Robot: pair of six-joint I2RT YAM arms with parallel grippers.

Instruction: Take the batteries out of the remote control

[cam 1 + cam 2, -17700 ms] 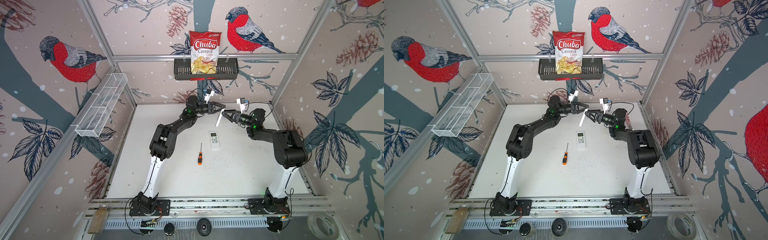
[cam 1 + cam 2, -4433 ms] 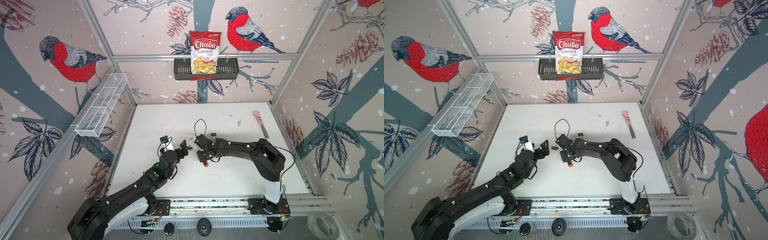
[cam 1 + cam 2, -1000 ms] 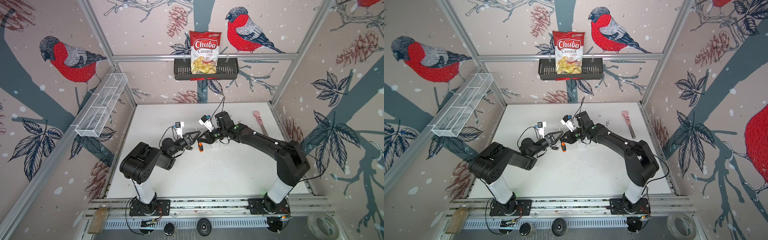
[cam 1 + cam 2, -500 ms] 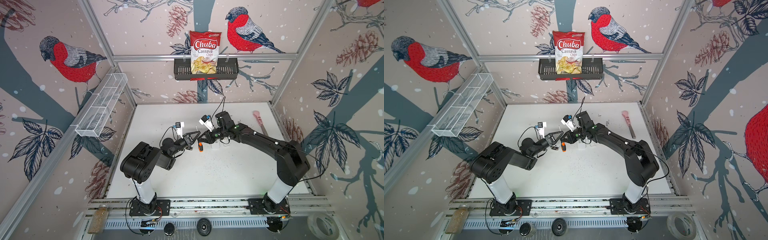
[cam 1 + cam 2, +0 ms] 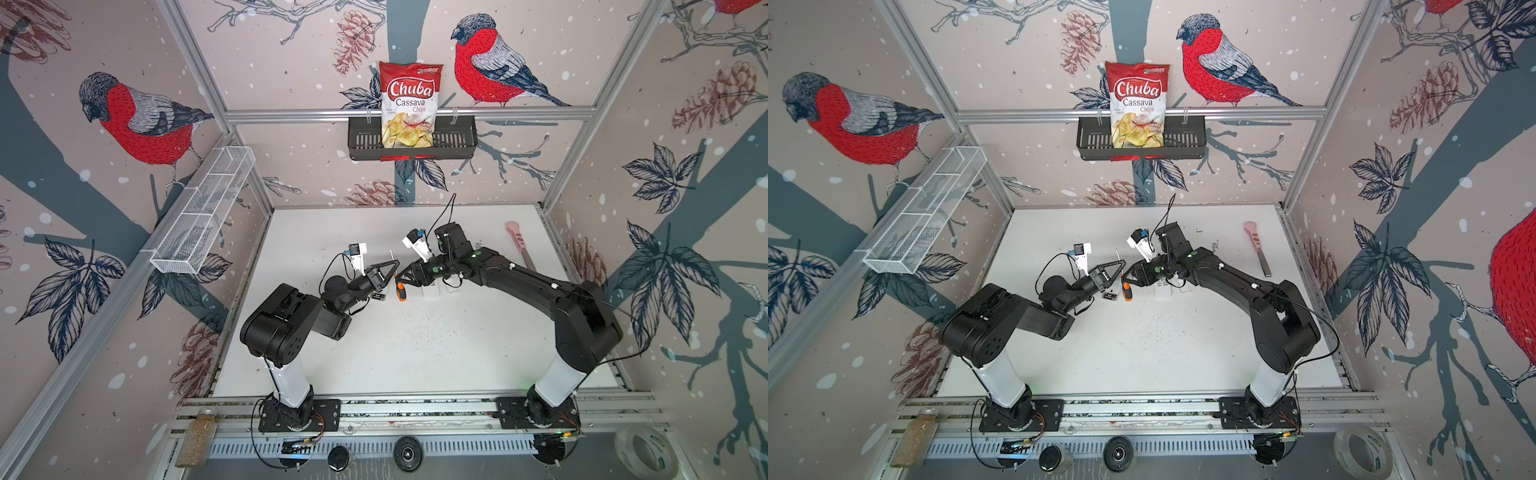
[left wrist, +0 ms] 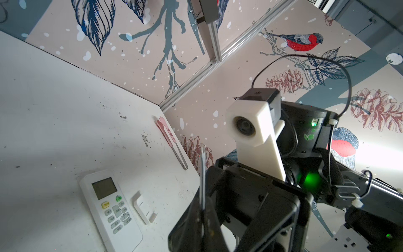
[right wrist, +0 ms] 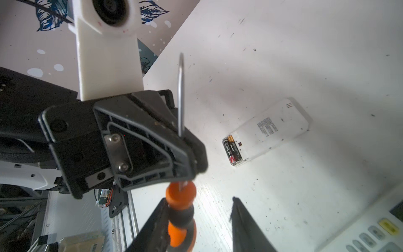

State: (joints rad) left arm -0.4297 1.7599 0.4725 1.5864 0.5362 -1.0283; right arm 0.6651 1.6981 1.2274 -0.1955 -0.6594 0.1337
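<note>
While the left gripper (image 5: 392, 267) is clenched on the bare metal shaft of the screwdriver (image 7: 180, 195), just above its orange-and-black handle, the right gripper (image 7: 198, 200) is released. Its jaws stand apart around the handle, one finger against the handle's side and the other clear of it. In both top views the shaft points from the handle toward 12 o'clock, near the middle of the white table (image 5: 415, 353).

The batteries (image 7: 232, 150) are two black cells with gold ends, lying side by side. They sit in the open bay at one end of the remote control (image 7: 268, 131), which lies face down on the table. In both top views they lie at 9 o'clock of the screwdriver handle, just beside it. Red and white printing runs along the cells and a block of small print marks the remote's back, but neither can be read.

A second remote (image 6: 111, 207) lies face up at 3 o'clock of the handle, partly under the right arm. It has a grey screen, a yellow button and a green one; its key labels are too small to read. A small white cover (image 6: 144, 205) lies just beside it.

At 12 o'clock a bag (image 5: 409, 104) reading "Chuba Cassava Chips" stands in a black wall basket (image 5: 457, 141). A pink-handled tool (image 5: 517, 241) lies at 2 o'clock of the table.
</note>
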